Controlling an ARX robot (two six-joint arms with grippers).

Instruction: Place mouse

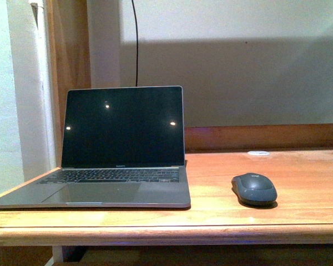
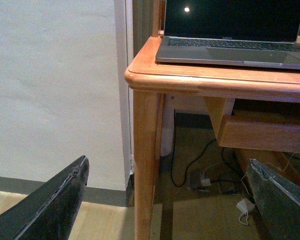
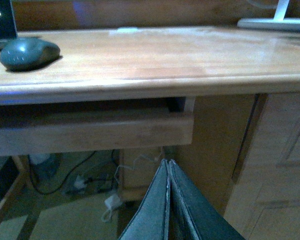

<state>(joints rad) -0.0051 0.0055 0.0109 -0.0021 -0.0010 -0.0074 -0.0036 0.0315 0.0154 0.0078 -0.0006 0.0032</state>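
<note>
Your left fingers [image 2: 165, 200] hang spread wide and empty, low beside the counter [image 2: 200, 82] leg, with the open laptop [image 2: 235, 47] up on the counter edge above and ahead of them. The mouse [image 1: 254, 188] is nowhere near those fingers; in the front view it sits on the counter right of the laptop, apart from it, with a small white disc [image 1: 258, 153] farther back.

Your right fingers [image 3: 168, 200] are pressed together with nothing between them, below the counter's front lip. From there the mouse [image 3: 29, 53] lies up on the counter, well off to one side of the fingertips.

Expect it to be light, rigid and smooth, its domed matte shell likely to slip from a top pinch. Take it across the narrow flanks at mid-body, fingers low against the counter.
</note>
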